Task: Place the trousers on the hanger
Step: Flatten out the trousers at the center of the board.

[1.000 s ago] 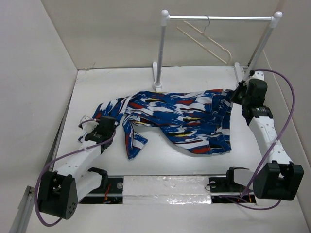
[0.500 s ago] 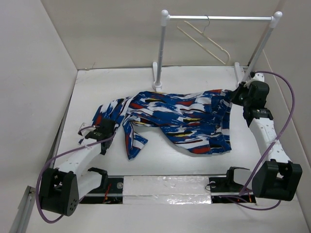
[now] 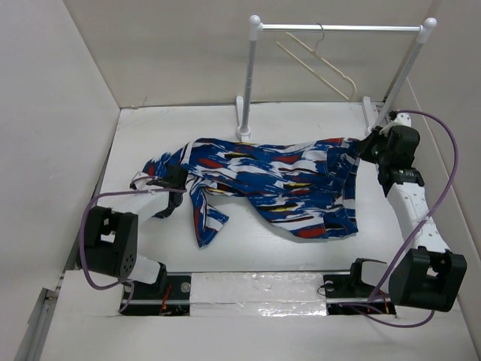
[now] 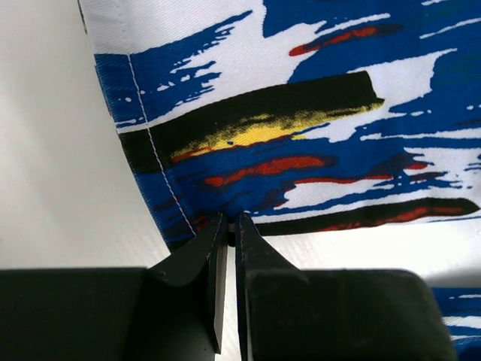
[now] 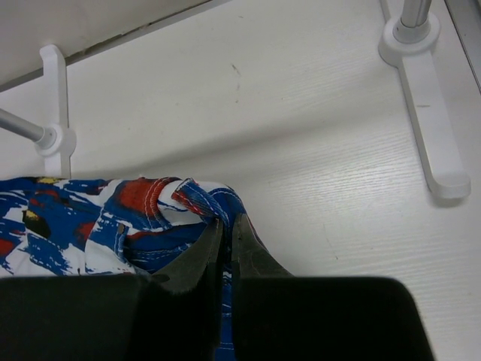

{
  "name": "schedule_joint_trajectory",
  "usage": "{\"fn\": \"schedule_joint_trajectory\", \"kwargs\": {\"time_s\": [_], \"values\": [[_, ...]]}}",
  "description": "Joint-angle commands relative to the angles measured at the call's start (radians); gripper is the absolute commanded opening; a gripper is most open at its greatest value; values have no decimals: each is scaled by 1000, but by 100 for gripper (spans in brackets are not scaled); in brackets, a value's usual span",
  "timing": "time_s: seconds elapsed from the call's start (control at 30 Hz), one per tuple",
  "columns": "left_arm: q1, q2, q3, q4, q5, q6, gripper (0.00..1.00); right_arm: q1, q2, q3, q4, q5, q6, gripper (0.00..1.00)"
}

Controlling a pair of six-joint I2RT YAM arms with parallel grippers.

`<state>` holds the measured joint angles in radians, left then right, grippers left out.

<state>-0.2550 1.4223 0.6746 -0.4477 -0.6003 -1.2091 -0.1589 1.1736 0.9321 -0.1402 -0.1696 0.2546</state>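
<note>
You're looking at one pair of trousers (image 3: 278, 177), just the one. You're seeing one hanger (image 3: 312, 69) and one rail (image 3: 353, 28), and two posts are carrying it: left post (image 3: 250, 75), right post (image 3: 409, 68). You're running two arms, left arm (image 3: 135, 201) and right arm (image 3: 412, 204), and two grippers, left gripper (image 4: 229, 219) and right gripper (image 5: 224, 222). Two purple cables (image 3: 451, 162) are trailing.

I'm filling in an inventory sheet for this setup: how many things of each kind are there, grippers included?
trousers: 1
hanger: 1
rail stand: 1
grippers: 2, the left gripper and the right gripper
Total: 5
</note>
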Motion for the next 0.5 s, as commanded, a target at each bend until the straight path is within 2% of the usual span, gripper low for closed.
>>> {"fn": "schedule_joint_trajectory", "kwargs": {"time_s": [0.0, 0.23, 0.33, 0.4, 0.47], "values": [[3, 44, -9, 55, 77, 11, 0, -10, -37, 1, 111, -2, 3, 0], [3, -291, 29, 35, -7, 158, 0, -10, -54, 4, 108, -4, 6, 0], [3, -330, 28, 27, -15, 201, 0, -19, -61, -4, 111, -13, 9, 0], [3, -326, 32, 6, 34, 233, 0, -19, -68, -6, 111, -25, 11, 0], [3, -336, 30, -34, 48, 198, 0, -19, -75, -3, 102, -27, 12, 0]]}}
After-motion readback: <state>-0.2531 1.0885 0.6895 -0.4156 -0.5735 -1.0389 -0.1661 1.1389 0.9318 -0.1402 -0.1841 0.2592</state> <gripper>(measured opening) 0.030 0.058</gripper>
